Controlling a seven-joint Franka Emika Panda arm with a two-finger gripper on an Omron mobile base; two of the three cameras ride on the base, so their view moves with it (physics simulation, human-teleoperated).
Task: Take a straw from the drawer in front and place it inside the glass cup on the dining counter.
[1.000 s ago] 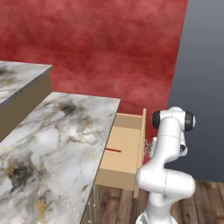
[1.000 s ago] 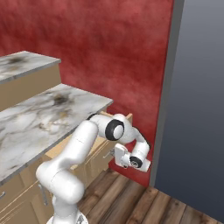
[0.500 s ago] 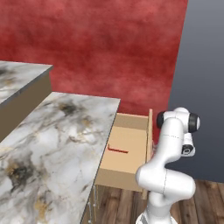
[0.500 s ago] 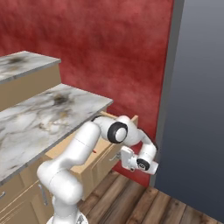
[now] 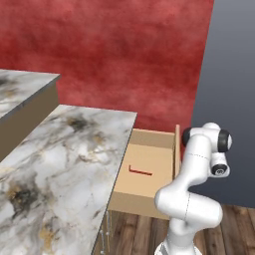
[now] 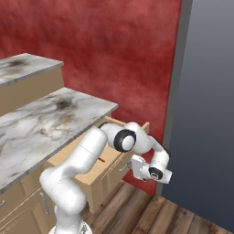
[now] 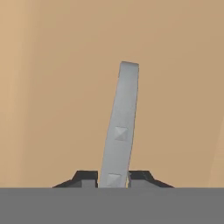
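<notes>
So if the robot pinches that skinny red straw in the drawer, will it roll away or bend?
The straw looks very thin and lies flat on the smooth drawer floor, so it is probably light and may skid when nudged. One end is kinked, which should stop it rolling far. Being so slim, it could slip through the pincer.

Mottled red wall (image 5: pixel 114 55) behind, dark grey panel (image 5: pixel 231 99) to the right, wood plank floor (image 6: pixel 183 219) below, tan cabinet fronts (image 6: pixel 18 215) under the marble.
</notes>
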